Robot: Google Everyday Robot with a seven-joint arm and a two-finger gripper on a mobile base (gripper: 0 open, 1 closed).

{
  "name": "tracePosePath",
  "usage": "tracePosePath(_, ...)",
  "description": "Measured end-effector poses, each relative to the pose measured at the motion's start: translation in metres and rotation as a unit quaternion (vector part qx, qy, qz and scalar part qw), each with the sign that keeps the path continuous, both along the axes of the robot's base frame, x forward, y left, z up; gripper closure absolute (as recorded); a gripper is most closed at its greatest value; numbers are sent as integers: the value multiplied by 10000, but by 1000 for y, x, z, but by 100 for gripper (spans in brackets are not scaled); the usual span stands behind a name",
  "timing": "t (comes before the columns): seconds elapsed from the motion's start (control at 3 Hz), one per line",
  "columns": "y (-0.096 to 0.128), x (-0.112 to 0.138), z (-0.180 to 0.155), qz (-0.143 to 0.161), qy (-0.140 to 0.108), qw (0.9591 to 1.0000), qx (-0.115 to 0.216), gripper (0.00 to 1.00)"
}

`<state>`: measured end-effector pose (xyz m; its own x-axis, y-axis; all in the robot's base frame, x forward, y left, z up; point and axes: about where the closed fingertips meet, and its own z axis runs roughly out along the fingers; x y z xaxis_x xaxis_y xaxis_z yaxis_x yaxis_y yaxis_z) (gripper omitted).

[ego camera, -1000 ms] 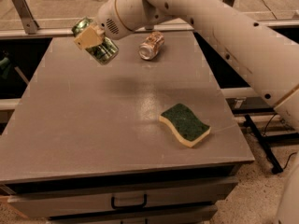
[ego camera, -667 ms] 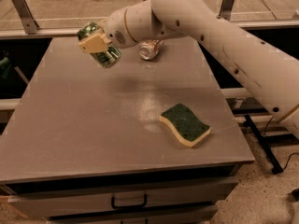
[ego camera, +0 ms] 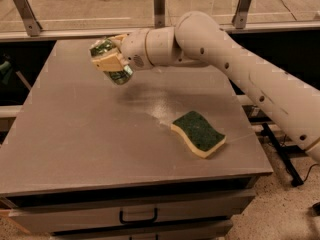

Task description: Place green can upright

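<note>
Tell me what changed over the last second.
The gripper, still shut on the tilted green can, shifted slightly right and down toward the table. The arm swung lower and now hides the other can at the far edge. The sponge stayed put.

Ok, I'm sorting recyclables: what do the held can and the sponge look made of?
The green can, held tilted in the gripper over the table, far left, looks like glossy metal, from its glints. The sponge looks like tan foam under a rough green scouring layer.
</note>
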<state>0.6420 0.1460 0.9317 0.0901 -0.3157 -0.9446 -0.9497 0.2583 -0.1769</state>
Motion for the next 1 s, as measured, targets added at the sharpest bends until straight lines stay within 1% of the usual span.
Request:
tracePosePath(0.33,-8,1,-12,80,-95,9991,394,100)
tracePosePath(0.67,-15,3,-14,143,-256,9960,844,100)
tracePosePath(1.0,-18,4,-7,211,-492,9920,1147,100)
